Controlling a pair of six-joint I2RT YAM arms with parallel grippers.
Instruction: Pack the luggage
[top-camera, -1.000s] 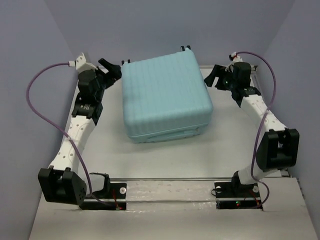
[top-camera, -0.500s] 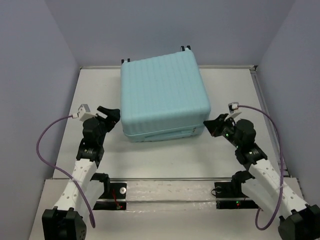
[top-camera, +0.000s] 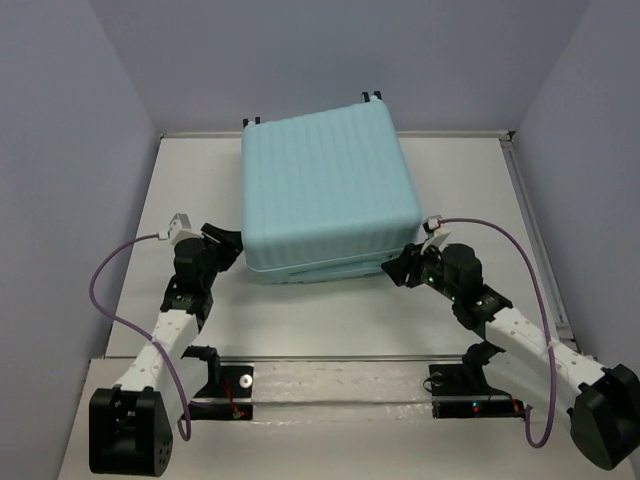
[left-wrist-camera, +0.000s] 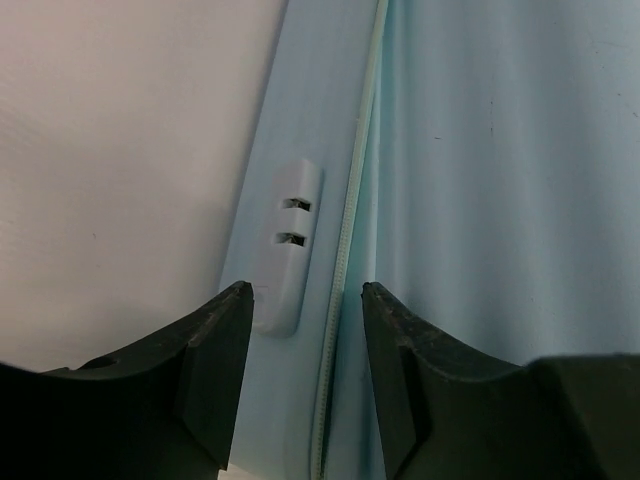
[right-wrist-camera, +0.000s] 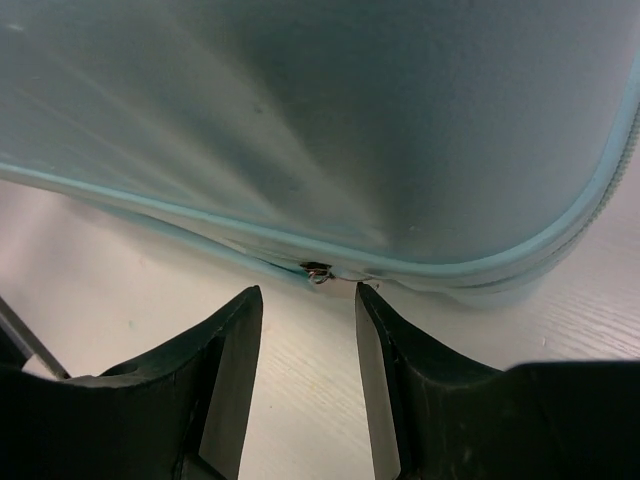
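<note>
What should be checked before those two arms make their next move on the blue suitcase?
1. Luggage shut and lying flat on the table: ok.
2. Left jaws open and empty, pointed at the zip seam by the near left corner: ok.
3. Right jaws open and empty, lined up with the small metal ring on the seam: ok.
4. Ring gripped: not ok, it lies just beyond the jaw tips.
5. Things to pack in view: not ok, none visible.
6. Purple cables clear of the luggage: ok.
</note>
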